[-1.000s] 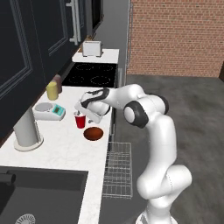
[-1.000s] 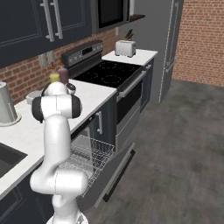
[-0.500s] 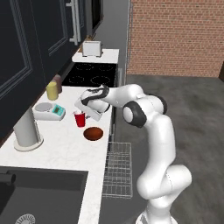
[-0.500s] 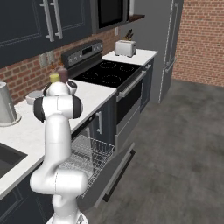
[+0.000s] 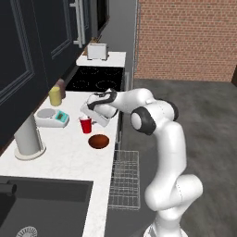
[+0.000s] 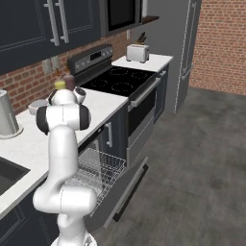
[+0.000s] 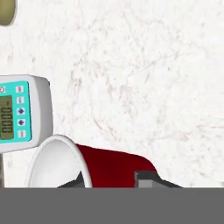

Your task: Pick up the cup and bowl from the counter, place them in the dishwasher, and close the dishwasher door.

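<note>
One cup now lifted off counter w/ hand.

arm: glossy white rounded links | joints: dark grey rings at elbow and shoulder | base: bulbous white pedestal | hand: white housing, black band, dark fingertips

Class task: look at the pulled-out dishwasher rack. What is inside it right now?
The visible grid of the wire rack holds nothing; the cup is held in the gripper and the bowl stands on the counter. In the right base view the arm covers part of the rack.
</note>
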